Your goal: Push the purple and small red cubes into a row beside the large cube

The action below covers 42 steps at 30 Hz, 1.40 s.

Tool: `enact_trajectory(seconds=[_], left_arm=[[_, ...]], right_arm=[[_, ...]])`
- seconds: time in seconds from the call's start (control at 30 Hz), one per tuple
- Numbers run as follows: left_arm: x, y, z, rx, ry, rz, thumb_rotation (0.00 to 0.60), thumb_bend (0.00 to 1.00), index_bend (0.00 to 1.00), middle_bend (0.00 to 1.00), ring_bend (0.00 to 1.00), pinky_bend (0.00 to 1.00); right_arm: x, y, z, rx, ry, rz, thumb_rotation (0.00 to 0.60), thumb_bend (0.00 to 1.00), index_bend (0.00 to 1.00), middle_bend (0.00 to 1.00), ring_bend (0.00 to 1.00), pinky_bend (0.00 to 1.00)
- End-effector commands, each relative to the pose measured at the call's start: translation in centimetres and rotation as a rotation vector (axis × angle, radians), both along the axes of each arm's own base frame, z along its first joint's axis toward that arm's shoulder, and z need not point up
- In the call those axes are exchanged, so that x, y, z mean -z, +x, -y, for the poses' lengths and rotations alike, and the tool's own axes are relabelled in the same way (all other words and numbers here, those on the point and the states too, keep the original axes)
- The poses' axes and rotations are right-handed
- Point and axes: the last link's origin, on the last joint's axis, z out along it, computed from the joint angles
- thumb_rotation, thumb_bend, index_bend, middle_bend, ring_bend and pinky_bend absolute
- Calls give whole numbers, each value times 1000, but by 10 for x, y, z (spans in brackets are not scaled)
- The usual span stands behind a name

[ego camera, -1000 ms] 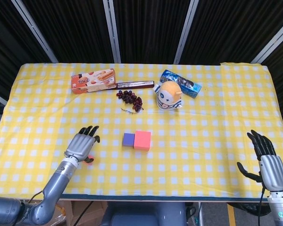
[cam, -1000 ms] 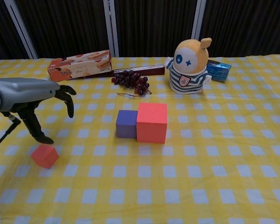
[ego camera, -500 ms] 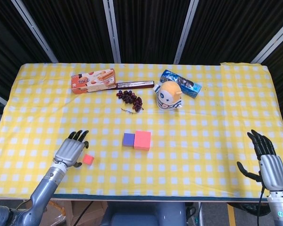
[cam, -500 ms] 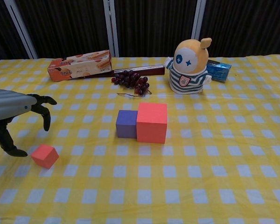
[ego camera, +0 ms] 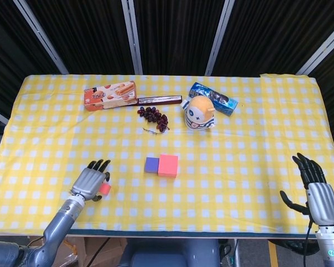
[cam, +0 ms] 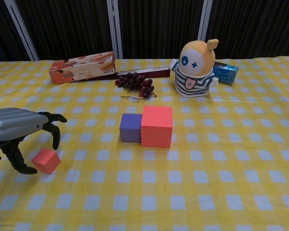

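Observation:
The large red cube (ego camera: 168, 165) (cam: 157, 126) stands mid-table with the purple cube (ego camera: 151, 164) (cam: 131, 128) touching its left side. The small red cube (ego camera: 104, 189) (cam: 46, 160) lies apart at the front left. My left hand (ego camera: 91, 179) (cam: 20, 131) hovers over and just left of the small red cube, fingers spread and curved down around it, holding nothing. My right hand (ego camera: 316, 188) is at the table's front right edge, fingers spread, far from the cubes; the chest view does not show it.
Along the back lie a biscuit box (ego camera: 109, 95), a long dark bar (ego camera: 159, 100), a bunch of grapes (ego camera: 153, 116), a striped plush toy (ego camera: 199, 113) and a blue packet (ego camera: 213, 98). Yellow checked cloth (ego camera: 239, 156) covers the table.
My left hand drew back toward the front left, uncovering the small red cube, then came back right and now hovers just left of it. The cubes and right hand stay put.

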Motion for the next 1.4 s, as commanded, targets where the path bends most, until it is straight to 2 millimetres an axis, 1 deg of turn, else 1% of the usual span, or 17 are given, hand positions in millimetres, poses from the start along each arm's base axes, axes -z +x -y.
enact_trajectory(seconds=[0.03, 0.23, 0.43, 0.53, 0.7, 0.87, 1.07, 1.2, 1.4], left_arm=[[3, 1, 0, 0, -5, -1, 600, 284, 443, 0, 0, 98], [2, -1, -1, -8, -2, -9, 600, 336, 490, 0, 0, 98], [-2, 4, -5, -17, 16, 23, 600, 338, 488, 0, 0, 98], [-5, 10, -10, -14, 37, 45, 600, 338, 482, 0, 0, 98], [-5, 21, -26, -41, 86, 85, 600, 338, 477, 0, 0, 98], [7, 36, -43, -94, 130, 106, 600, 338, 478, 0, 0, 98], [27, 62, -58, -109, 150, 118, 600, 338, 476, 0, 0, 98], [39, 79, -64, -106, 155, 127, 600, 338, 475, 0, 0, 98], [54, 96, -68, -105, 155, 118, 600, 338, 475, 0, 0, 98]], right_arm=[[0, 0, 0, 0, -2, 2, 600, 365, 0, 0, 0, 36], [-2, 0, 1, 2, -10, 6, 600, 365, 0, 0, 0, 36], [-1, 0, 0, 0, -12, 6, 600, 365, 0, 0, 0, 36], [-1, 0, 0, 1, -12, 7, 600, 365, 0, 0, 0, 36], [0, 1, 0, 0, -7, 8, 600, 365, 0, 0, 0, 36], [0, 1, 1, -1, -4, 10, 600, 365, 0, 0, 0, 36], [0, 0, 1, 1, 0, 19, 600, 365, 0, 0, 0, 36], [-1, 0, 1, 3, 1, 26, 600, 365, 0, 0, 0, 36], [-2, -1, 0, 2, 1, 31, 600, 365, 0, 0, 0, 36]])
